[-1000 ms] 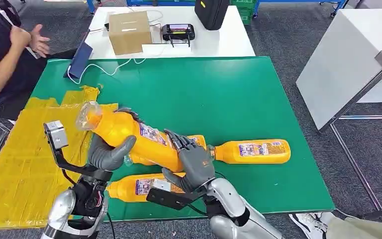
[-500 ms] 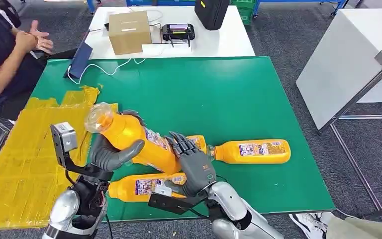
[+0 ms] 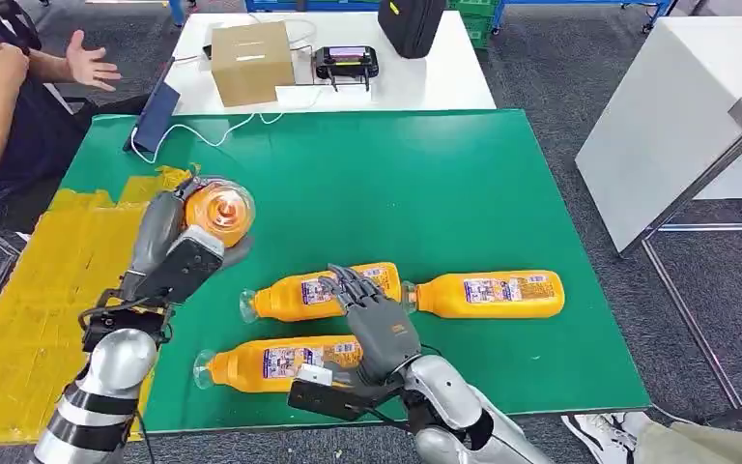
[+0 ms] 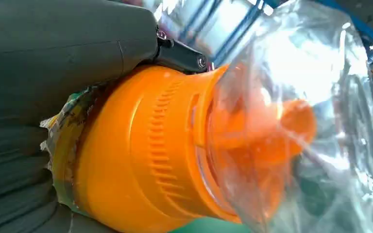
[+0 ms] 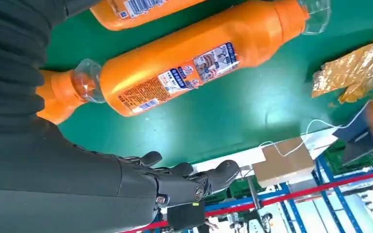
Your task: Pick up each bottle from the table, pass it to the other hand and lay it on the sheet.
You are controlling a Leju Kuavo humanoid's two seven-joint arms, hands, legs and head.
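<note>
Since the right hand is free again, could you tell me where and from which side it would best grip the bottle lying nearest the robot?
Probably around the broad labelled body of the nearest bottle, coming down from above. It lies flat on the green table, long axis crosswise, clear cap end toward the robot's left, so the round middle is exposed and the open right hand hovers almost over it.

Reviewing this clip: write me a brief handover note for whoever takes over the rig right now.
Left robot hand holds one orange plastic bottle with a clear cap above the green table mat's left side, beside the crinkled yellow sheet.
Right robot hand is open, holding nothing, above the table bottles.
Three orange bottles lie on the mat: middle, right, near.
Done: nothing on the sheet.
Left: lay the held bottle on it, then the other three.
</note>
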